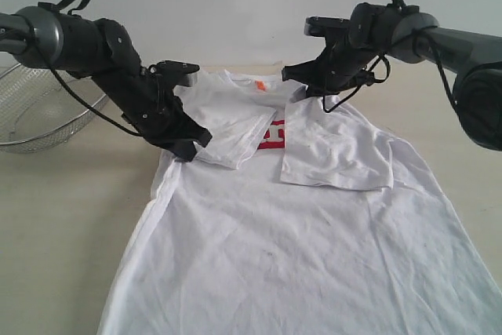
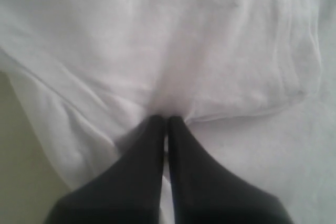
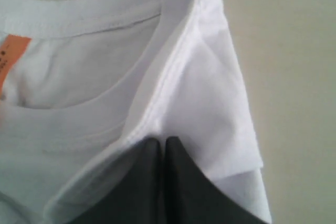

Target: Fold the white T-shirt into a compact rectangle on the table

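The white T-shirt (image 1: 298, 249) lies flat on the table (image 1: 63, 217), hem toward the camera, with both sleeves folded inward over the chest. Part of the red lettering (image 1: 272, 136) shows between the folded sleeves, and the orange neck tag (image 1: 260, 83) sits at the collar. My left gripper (image 1: 188, 149) is shut on the T-shirt's cloth (image 2: 210, 51) at the left folded edge; its tips (image 2: 167, 120) pinch white fabric. My right gripper (image 1: 300, 90) is shut on the T-shirt's shoulder fold (image 3: 199, 93) beside the collar, with its tips (image 3: 163, 142) pressed together and the tag (image 3: 11, 56) close by.
A silver wire-mesh basket (image 1: 39, 111) stands at the far left of the table, behind the left arm. Bare beige table (image 3: 294, 51) shows beside the right shoulder of the shirt, and a strip of it (image 2: 16, 171) runs along the shirt's left side.
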Robot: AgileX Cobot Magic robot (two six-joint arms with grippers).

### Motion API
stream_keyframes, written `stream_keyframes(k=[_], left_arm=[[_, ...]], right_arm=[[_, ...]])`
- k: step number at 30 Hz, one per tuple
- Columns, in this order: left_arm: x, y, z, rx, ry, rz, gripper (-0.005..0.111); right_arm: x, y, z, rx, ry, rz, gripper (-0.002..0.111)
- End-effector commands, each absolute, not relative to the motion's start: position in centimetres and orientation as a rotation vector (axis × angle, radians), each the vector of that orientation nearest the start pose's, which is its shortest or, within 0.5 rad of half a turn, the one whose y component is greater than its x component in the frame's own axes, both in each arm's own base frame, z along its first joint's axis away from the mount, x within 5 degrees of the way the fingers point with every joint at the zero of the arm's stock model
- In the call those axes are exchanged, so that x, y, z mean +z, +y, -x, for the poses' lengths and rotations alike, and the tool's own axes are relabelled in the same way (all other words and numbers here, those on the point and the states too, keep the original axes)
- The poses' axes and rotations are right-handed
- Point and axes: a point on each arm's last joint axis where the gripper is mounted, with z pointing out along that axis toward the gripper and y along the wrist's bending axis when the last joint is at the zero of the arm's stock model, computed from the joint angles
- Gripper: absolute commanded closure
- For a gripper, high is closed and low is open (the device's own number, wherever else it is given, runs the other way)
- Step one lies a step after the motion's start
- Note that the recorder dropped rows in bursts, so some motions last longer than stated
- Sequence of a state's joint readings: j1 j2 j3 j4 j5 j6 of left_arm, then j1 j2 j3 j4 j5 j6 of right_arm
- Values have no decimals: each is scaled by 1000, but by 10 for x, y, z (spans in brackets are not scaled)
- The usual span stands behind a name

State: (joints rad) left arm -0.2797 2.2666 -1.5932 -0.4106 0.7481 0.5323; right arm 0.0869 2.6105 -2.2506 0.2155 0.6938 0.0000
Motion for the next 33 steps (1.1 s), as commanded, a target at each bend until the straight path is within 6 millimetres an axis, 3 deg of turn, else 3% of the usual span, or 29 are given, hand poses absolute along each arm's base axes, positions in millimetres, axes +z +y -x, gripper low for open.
stream_keyframes(k=[1, 7, 12, 15, 20, 24, 29, 33], left_arm=[[99, -144, -427, -352, 2802, -818, 102], [103, -143, -428, -334, 2781, -848, 102], [127, -142, -431, -317, 2708, -834, 102], [141, -139, -431, -309, 2675, -834, 102], [151, -139, -424, -344, 2686, -891, 102], [150, -140, -416, -392, 2689, -888, 102], [129, -136, -402, -393, 2733, -886, 102], [121, -134, -396, -391, 2755, -877, 102]], right_arm=[[111, 55, -567, 271, 2444, -153, 108], [128, 57, -571, 282, 2409, -103, 108], [180, 60, -569, 278, 2342, 6, 108], [202, 60, -553, 264, 2457, 101, 108], [190, 71, -525, 267, 2724, 397, 108], [185, 72, -517, 280, 2804, 440, 108], [183, 72, -518, 265, 2812, 438, 108], [161, 68, -511, 216, 2899, 421, 108]])
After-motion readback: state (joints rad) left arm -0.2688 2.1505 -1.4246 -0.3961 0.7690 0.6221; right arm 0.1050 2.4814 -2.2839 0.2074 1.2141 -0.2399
